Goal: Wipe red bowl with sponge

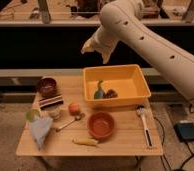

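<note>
Gripper [96,50] hangs above the surface's [124,137] back edge, jaws partly open; red bowl [101,125] near front edge.

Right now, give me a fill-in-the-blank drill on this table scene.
1. The pincer hangs in the air beyond the far left corner of the ____ bin.
2. The red bowl stands just in front of the bin and is ____.
3. The green item lies inside the ____.
4. The maroon bowl stands at the far ____ corner of the table, as viewed.

Missing words: yellow; empty; bin; left.
</note>
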Robot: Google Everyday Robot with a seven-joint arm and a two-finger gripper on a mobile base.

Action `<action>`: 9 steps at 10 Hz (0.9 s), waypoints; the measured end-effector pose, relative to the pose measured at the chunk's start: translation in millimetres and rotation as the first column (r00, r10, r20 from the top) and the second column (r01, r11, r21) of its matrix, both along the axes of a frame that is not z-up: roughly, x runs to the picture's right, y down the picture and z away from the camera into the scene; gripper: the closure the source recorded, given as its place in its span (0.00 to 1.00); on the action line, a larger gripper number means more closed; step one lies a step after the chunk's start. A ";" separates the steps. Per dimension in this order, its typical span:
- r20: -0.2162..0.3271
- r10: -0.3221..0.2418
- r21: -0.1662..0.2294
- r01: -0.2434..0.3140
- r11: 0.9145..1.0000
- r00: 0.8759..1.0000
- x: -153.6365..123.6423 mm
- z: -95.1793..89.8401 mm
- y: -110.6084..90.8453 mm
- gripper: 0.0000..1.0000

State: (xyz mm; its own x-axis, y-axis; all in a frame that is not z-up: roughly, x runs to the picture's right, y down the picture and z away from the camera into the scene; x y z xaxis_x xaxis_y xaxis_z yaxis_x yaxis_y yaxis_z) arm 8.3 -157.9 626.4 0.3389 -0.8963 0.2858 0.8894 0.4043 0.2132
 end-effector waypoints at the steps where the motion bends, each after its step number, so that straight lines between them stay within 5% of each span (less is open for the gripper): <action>1: 0.000 0.000 0.000 0.000 1.000 1.000 0.0 0.0 0.0 0.35; 7: -0.002 0.001 -0.002 -0.001 1.000 1.000 1.0 0.4 -0.1 0.35; 9: -0.017 0.018 -0.032 -0.018 0.999 1.000 7.4 13.2 7.4 0.35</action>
State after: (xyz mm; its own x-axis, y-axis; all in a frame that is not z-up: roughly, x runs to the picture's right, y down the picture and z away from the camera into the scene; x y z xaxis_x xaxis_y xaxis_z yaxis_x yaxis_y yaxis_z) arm 15.7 -150.6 639.6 0.3596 -0.8806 0.3087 0.8853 0.4265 0.1854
